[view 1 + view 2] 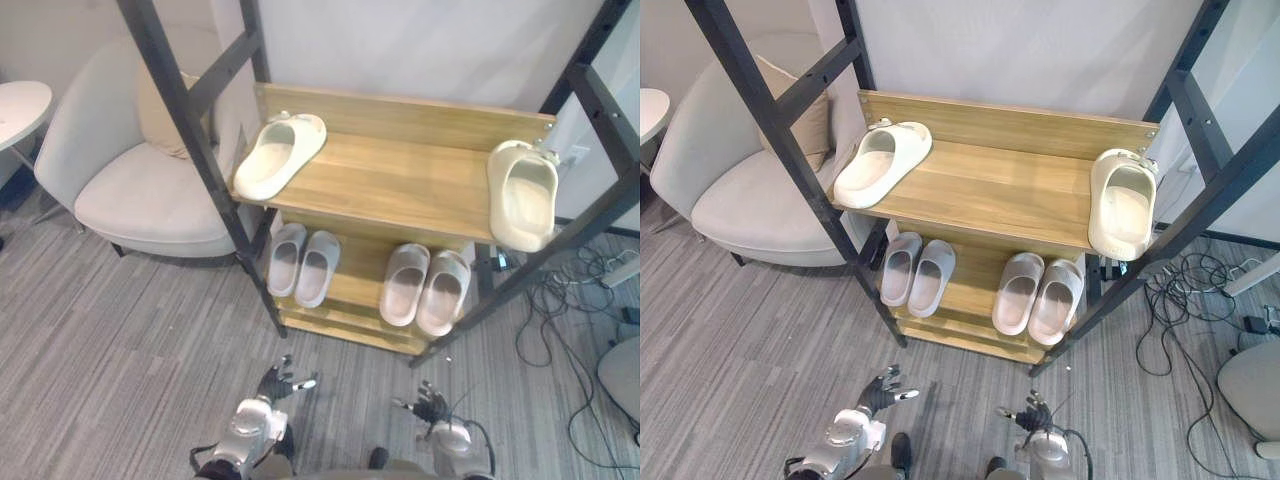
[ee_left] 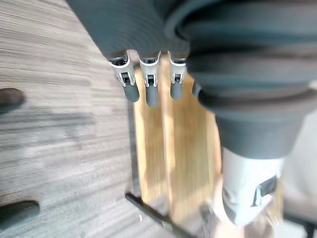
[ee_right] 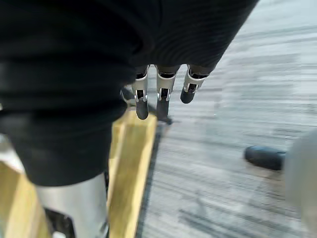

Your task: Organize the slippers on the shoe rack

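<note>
Cream left slipper [image 1: 278,155] and right slipper [image 1: 523,193] sit far apart on the top shelf [image 1: 400,180]. My left hand [image 1: 277,382] and right hand [image 1: 428,404] hang loose and empty. I'd grip the sidewalls and pair them mid-shelf.

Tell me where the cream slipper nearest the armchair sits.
In the left eye view, the cream foam slipper lies angled at the left end of the wooden top shelf, beside the dark metal frame post and above a grey slipper pair.

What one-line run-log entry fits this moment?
left hand: open, empty | right hand: open, empty | cream slippers: one at each end of top shelf | grey pairs: on lower shelf
</note>
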